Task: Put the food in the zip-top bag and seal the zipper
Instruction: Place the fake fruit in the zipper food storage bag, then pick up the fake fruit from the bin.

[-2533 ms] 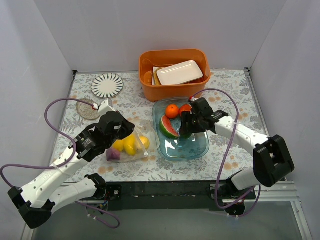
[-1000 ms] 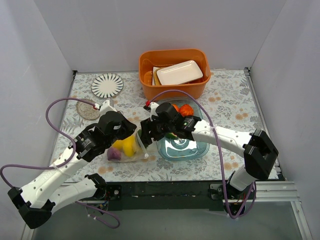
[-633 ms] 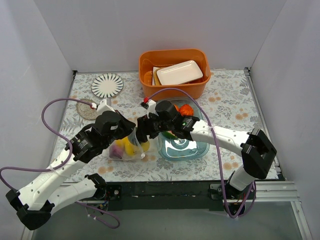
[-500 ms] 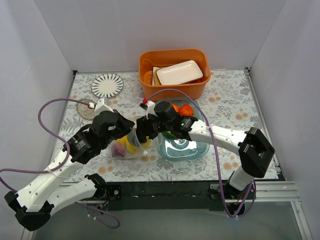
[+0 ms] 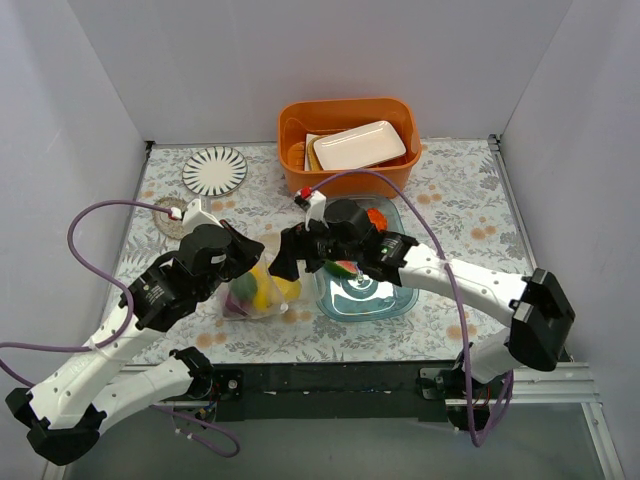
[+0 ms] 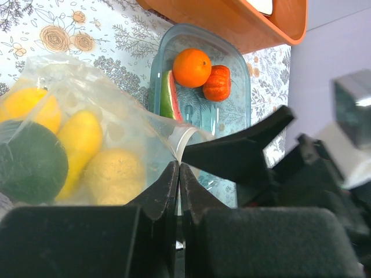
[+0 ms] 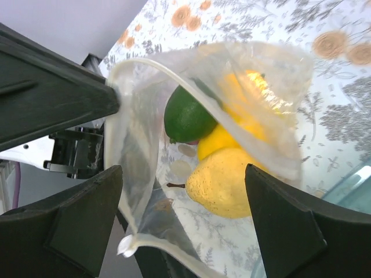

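Left hand was pinched shut on the bag rim. The bag, holding lemons and a green fruit, lay on the floral counter. Right hand was spread apart at its opening. White walls enclosed the counter. From above, the arms hid part of the bag.

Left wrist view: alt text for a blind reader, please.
The left gripper pinches the zip-top bag's mouth edge, yellow fruits and a dark green one inside. Behind, a clear tray holds an orange, a watermelon slice and a small pumpkin.
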You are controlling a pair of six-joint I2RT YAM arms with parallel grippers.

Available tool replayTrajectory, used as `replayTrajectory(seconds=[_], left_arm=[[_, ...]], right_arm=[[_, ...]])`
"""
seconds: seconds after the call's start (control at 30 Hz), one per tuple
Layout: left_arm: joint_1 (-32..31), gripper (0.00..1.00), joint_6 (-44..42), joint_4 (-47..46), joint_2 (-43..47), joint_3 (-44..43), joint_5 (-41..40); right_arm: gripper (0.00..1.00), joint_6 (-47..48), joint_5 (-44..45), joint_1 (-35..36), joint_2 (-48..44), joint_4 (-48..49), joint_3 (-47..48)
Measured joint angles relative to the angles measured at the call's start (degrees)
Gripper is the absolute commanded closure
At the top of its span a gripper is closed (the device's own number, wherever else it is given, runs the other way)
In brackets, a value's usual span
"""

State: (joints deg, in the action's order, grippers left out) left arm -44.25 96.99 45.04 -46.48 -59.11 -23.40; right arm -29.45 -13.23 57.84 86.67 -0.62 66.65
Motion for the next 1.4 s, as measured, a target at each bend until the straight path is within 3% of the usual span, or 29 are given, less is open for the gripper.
replayTrajectory(seconds=[0.3, 0.5, 0.7, 0.87, 1.13, 1.4], left_arm=[[0.0, 1.0, 0.3, 0.0, 0.0, 0.0, 0.0], [0.0, 1.0, 0.6, 0.0, 0.0, 0.5, 0.0], [0.0, 1.0, 0.8, -0.1, -0.1, 0.6, 0.0], [0.0, 1.0, 0.8, -0.1, -0.3, 0.6, 0.0], [0.0, 1.0, 1.0, -0.1, -0.3, 0.7, 0.0], [0.0, 1.0, 1.0, 0.0, -0.1, 1.4, 0.0]], right_arm=[[0.02, 1.3, 15.7, -1.6, -12.7, -6.3, -4.1], [0.02, 0.6, 21.5, -9.2, -14.9, -12.2, -8.1], [0.02, -0.2, 25.4, -17.3, -9.6, -17.7, -7.6], [0.02, 2.5, 31.3, -19.2, -0.8, -21.4, -2.2], [0.02, 15.8, 33.8, -21.1, 10.3, -19.8, 5.4], [0.02, 29.2, 33.4, -21.5, 15.0, -17.4, 4.9]])
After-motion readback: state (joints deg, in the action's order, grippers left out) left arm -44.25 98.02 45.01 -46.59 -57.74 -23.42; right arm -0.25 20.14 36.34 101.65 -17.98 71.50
